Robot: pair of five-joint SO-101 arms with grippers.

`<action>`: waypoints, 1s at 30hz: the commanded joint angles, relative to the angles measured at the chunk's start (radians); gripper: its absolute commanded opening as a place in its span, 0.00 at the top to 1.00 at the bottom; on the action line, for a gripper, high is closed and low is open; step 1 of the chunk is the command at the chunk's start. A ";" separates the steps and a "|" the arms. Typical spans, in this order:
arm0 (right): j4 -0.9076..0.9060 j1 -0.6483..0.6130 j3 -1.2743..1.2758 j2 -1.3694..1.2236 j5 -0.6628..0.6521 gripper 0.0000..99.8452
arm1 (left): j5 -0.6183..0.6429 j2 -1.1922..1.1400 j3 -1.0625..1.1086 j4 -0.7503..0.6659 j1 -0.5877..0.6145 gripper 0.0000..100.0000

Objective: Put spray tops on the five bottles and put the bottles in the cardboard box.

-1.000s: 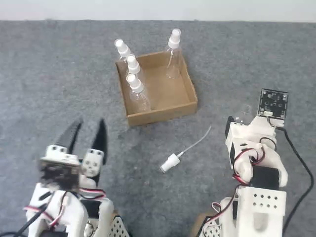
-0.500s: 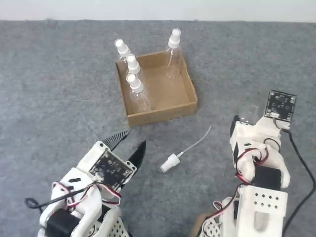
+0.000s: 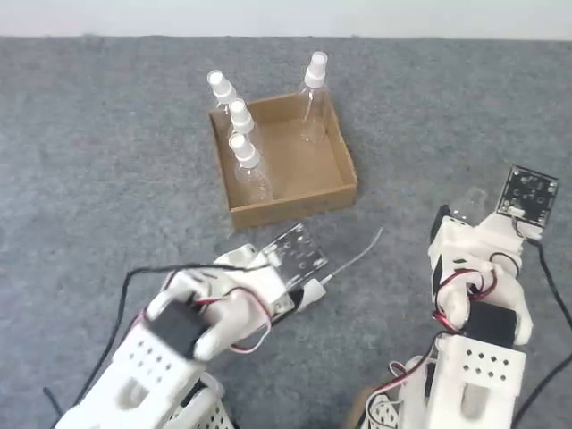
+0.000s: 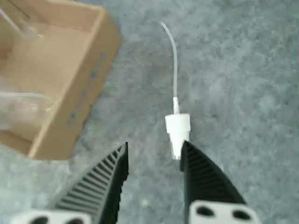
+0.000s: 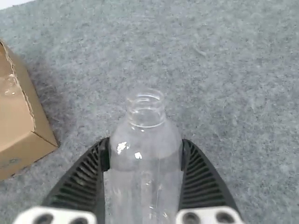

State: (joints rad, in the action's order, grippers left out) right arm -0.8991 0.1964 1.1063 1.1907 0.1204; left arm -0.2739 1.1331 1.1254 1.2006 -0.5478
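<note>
A cardboard box (image 3: 344, 183) holds several clear bottles with white spray tops, such as the bottle (image 3: 315, 82) at its back right corner. A loose spray top (image 3: 312, 290) with a thin tube lies on the grey mat in front of the box. My left gripper (image 4: 153, 154) is open just above the mat, and the spray top (image 4: 177, 127) lies by the tip of one finger (image 4: 198, 175). My right gripper (image 5: 145, 150) is shut on an uncapped clear bottle (image 5: 145, 112), held upright at the right; the bottle's neck (image 3: 471, 202) pokes out above the arm.
The box's near corner (image 5: 21, 126) stands off to one side of the held bottle, and its side wall (image 4: 77, 105) lies close to my left gripper. Grey mat (image 3: 107, 161) spreads all round the box, with a pale wall along the back.
My left arm has swung from the front left toward the middle and come down by the loose spray top. My right arm has drifted slightly to the right with the bottle.
</note>
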 commanded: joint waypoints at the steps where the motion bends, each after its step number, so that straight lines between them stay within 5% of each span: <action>1: 0.025 0.015 -0.017 0.028 0.011 0.98 | 0.005 -0.189 -0.061 -0.117 -0.006 0.82; 15: 0.024 0.015 -0.017 0.028 0.009 0.98 | 0.118 -0.568 -0.074 -0.356 -0.097 0.82; 30: 0.021 0.016 -0.017 0.028 0.009 0.98 | 0.141 -0.959 -0.303 -0.324 -0.094 0.85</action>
State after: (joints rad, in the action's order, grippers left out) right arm -0.8961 0.1979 1.1063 1.1907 0.1204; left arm -0.1711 0.2279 0.9383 0.8508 -0.6383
